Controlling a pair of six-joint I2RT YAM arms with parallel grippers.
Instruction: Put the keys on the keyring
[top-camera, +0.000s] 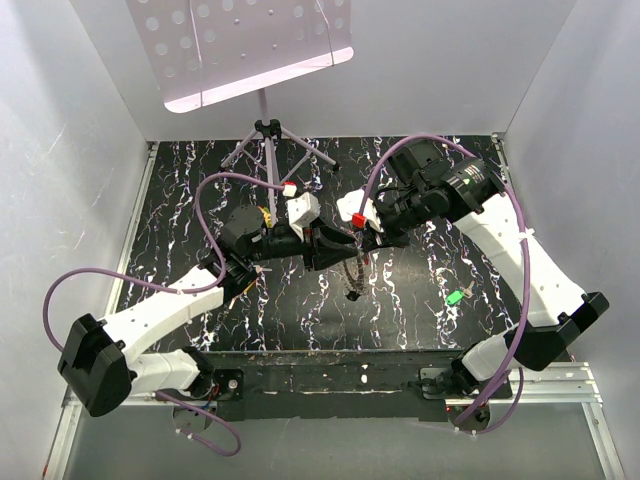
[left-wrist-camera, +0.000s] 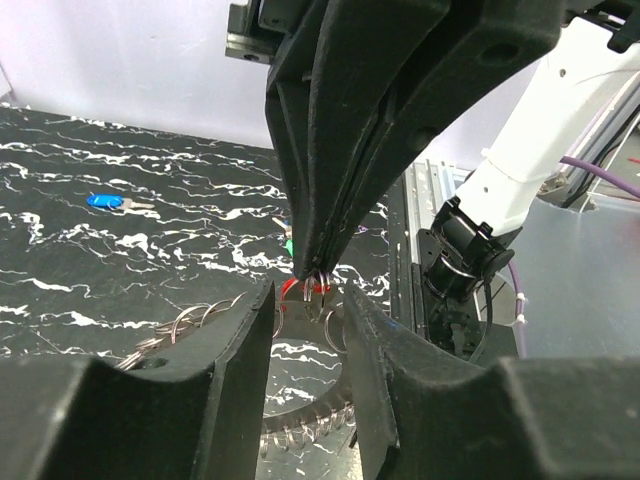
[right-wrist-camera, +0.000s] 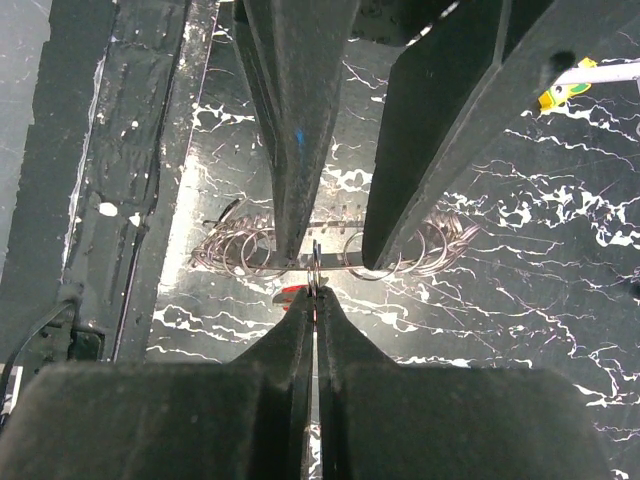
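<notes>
My two grippers meet above the middle of the table. My left gripper (left-wrist-camera: 308, 300) (top-camera: 335, 250) is closing on a metal keyring bundle (right-wrist-camera: 345, 262); a bar with several silver rings spans the gap and a coil (left-wrist-camera: 300, 430) hangs below. My right gripper (right-wrist-camera: 315, 290) (left-wrist-camera: 318, 270) is shut on one silver ring (right-wrist-camera: 315, 262) of that bundle. A red-headed key (right-wrist-camera: 290, 296) (left-wrist-camera: 290, 290) shows just behind the pinch; whether it hangs or lies flat I cannot tell. A green key (top-camera: 455, 297) lies on the table at the right. A blue key (left-wrist-camera: 103, 201) lies apart.
A music stand's tripod (top-camera: 265, 140) stands at the back of the black marbled table (top-camera: 400, 310). A small yellow block (right-wrist-camera: 560, 92) lies behind the left arm. White walls close in both sides. The arm bases sit on the rail (top-camera: 330, 375) at the near edge.
</notes>
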